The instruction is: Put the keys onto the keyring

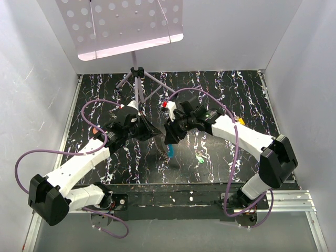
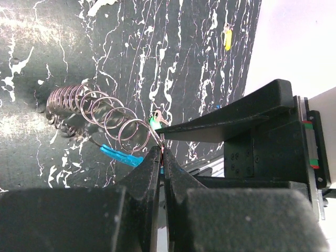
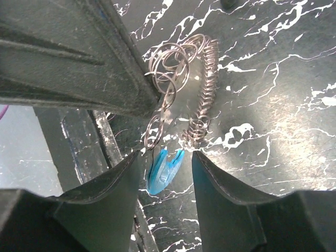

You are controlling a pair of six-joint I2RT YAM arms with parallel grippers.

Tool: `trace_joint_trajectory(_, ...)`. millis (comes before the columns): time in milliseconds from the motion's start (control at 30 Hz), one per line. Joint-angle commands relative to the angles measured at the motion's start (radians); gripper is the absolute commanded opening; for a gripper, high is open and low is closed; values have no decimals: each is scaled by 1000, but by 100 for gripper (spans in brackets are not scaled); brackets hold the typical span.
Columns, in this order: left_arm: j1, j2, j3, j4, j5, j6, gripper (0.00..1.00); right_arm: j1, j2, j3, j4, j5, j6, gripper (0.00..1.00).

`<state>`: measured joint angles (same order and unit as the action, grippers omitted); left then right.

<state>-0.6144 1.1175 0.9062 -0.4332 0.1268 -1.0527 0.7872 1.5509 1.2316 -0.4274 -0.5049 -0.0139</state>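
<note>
The keyring (image 2: 84, 105) is a drawn-out coil of thin silvery loops, tight at its far end and spreading into separate rings towards the left claw (image 2: 160, 153). It sits over the middle of the desk (image 1: 236, 89), between the two claws. A light-blue tag (image 2: 121, 156) hangs from its near end; from above, the tag (image 1: 171, 151) shows just below the right claw (image 1: 169, 140).

The left claw is fully closed, its fingertips pinching the wire of the nearest ring. The right claw (image 3: 166, 153) stands well open. Its two fingers sit on either side of the blue tag (image 3: 164, 169) with a gap on each side, and they grip nothing. The rings (image 3: 168, 71) hang just beyond its tips. The two claws meet nearly tip to tip, the left one (image 1: 157, 134) coming in from the left.

The green-headed key (image 1: 200, 158) lies on the desk to the right of the claws, towards the near edge and apart from the keyring. In the left wrist view it (image 2: 155, 122) shows just past the last ring, beside a finger of the right claw.

A small yellow piece (image 1: 241, 121) lies farther right, beside the right arm. At the far edge stands a purple tripod stand (image 1: 137, 73) carrying a perforated tray (image 1: 121, 21).
</note>
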Motion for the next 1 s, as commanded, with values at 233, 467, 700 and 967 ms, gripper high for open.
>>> trace_joint_trajectory(233,34,-58,-9,53,20,-56,0,18,3,-46,91,8,-54,39)
trace_joint_trajectory(467,65,-77,-46,86,71,-79,0,18,8,-40,93,3,-75,1)
trace_joint_trajectory(700,116,-117,-115,105,123,-52,0,17,-5,-21,73,-61,-51,1)
trace_joint_trajectory(967,166,-221,-159,137,212,218,67,17,-2,-35,90,-178,38,1)
